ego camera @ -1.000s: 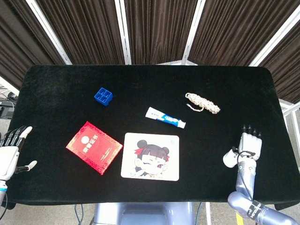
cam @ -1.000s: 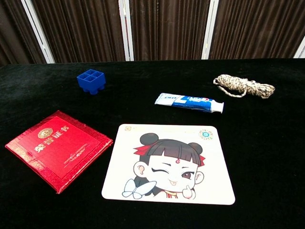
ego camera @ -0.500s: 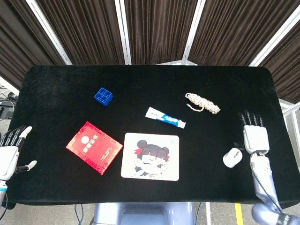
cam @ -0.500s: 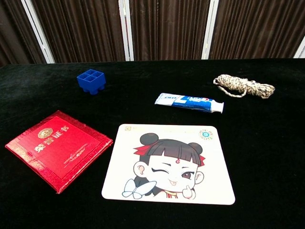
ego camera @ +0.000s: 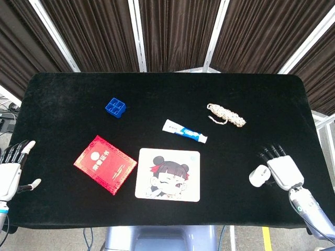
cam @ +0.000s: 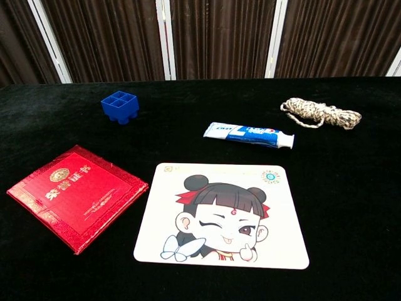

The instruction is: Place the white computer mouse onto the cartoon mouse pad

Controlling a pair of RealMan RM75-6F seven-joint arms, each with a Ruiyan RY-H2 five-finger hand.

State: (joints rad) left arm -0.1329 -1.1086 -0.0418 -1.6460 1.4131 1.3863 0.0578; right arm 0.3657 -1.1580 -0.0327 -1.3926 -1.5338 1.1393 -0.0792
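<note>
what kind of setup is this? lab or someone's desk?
Most likely a lab or data-collection booth, not a desk. A table draped in black cloth stands before dark curtains hung on white frames, and unrelated props are spaced across it: a blue block, a toothpaste tube, a rope bundle.

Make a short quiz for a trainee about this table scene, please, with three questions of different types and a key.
1. True or false: the white computer mouse already lies on the cartoon mouse pad.
2. Which object lies directly left of the pad? A) coiled rope B) red booklet C) blue block
3. Fill in: the toothpaste tube lies between the pad and the table's ____ edge.

Key:
1. False; it lies on the black cloth right of the pad, beside the right hand.
2. B, the red booklet.
3. far.
</note>
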